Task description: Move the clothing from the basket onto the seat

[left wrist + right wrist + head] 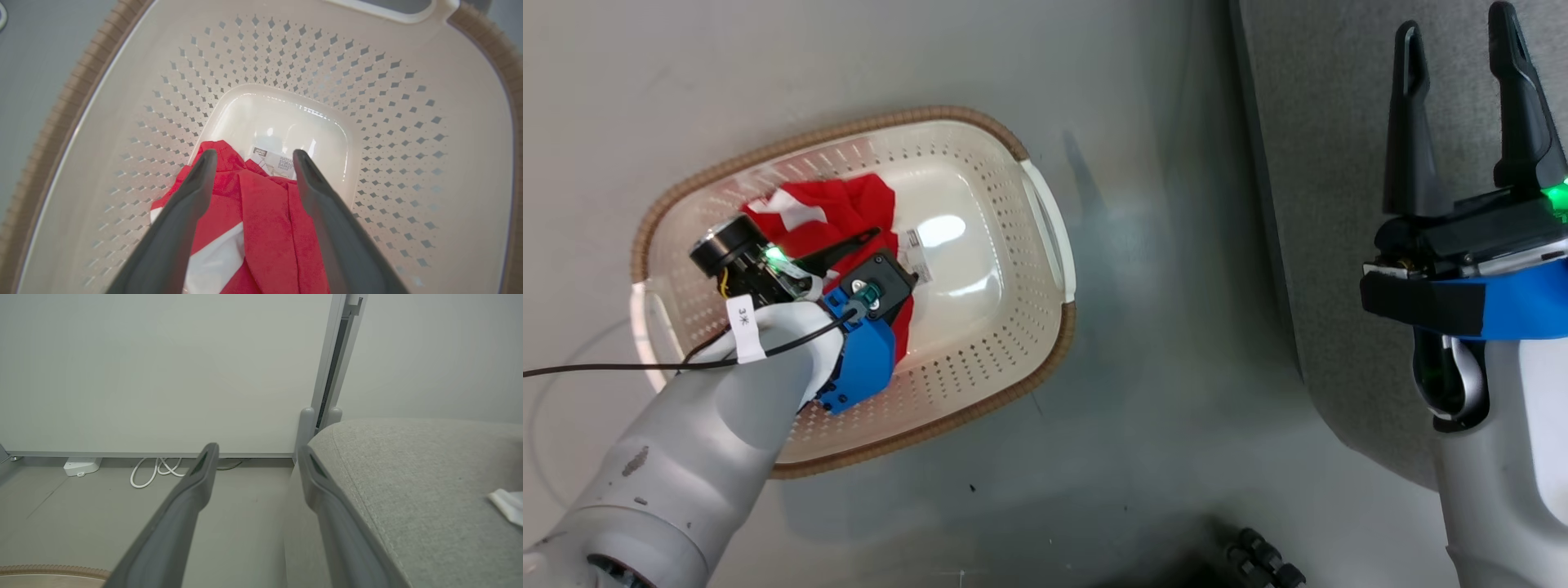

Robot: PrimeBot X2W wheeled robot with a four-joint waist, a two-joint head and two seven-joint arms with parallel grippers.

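The cream perforated basket (980,359) with a brown rim stands on the grey floor. Crumpled red clothing (849,208) with white stripes lies in its left half, beside a paper label (274,162) on the bottom. My left gripper (253,157) is above the basket and open, its two fingers straddling the red fabric (261,220) with the tips still well above it. One dark finger (848,247) of it lies over the cloth in the head view. My right gripper (1458,33) is open and holds nothing, above the near edge of the grey seat (1339,163).
The seat (412,477) stands to the right of the basket with a strip of floor between them. A small white item (506,503) lies on the seat. White cables (155,473) and a power strip (81,465) lie along the wall. A black cable (605,369) trails from my left arm.
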